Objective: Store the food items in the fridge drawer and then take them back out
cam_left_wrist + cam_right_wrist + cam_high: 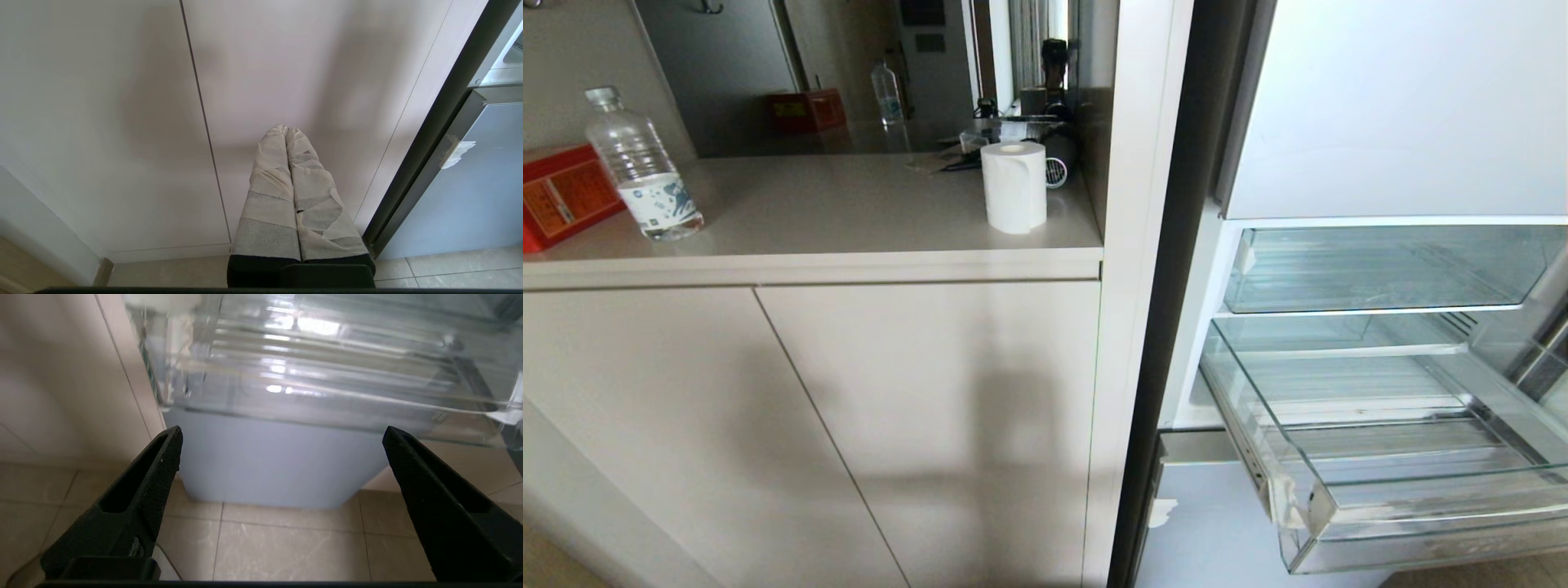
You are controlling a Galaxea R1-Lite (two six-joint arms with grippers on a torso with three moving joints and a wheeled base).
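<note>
The right gripper (282, 435), jaws spread wide and empty, is being held below the pulled-out fridge drawer (1388, 523); its protruding lip risks being struck.

Bright daylight; soft shadows on cabinet doors (915, 425); glare streaks, motion blur on fridge drawer (327, 375); edges distorted.

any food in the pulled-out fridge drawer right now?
No, in the head view the fridge drawer stands pulled out and only its bare ribbed floor shows through the clear plastic.
</note>
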